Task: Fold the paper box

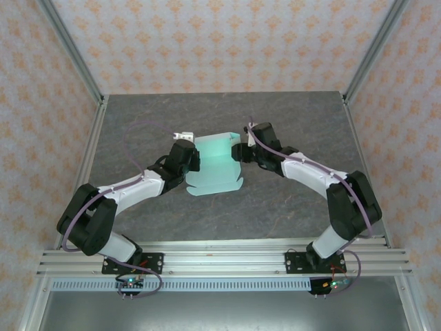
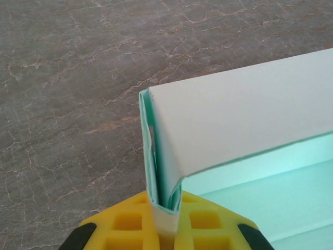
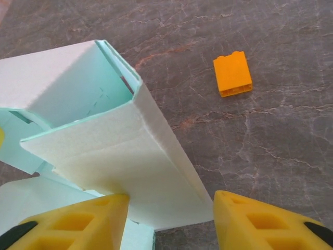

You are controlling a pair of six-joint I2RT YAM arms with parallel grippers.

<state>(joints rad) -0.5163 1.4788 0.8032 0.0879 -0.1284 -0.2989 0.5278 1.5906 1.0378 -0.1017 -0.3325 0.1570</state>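
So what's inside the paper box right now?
Inside the paper box, bare mint card floor is visible with nothing lying on it. The strip beneath the folded-over wall is covered, so I cannot tell there.

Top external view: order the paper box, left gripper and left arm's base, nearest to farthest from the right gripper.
1. paper box: right at the right gripper, on its left.
2. left gripper: clamped on the box's left edge.
3. left arm's base: far down at the bottom left.
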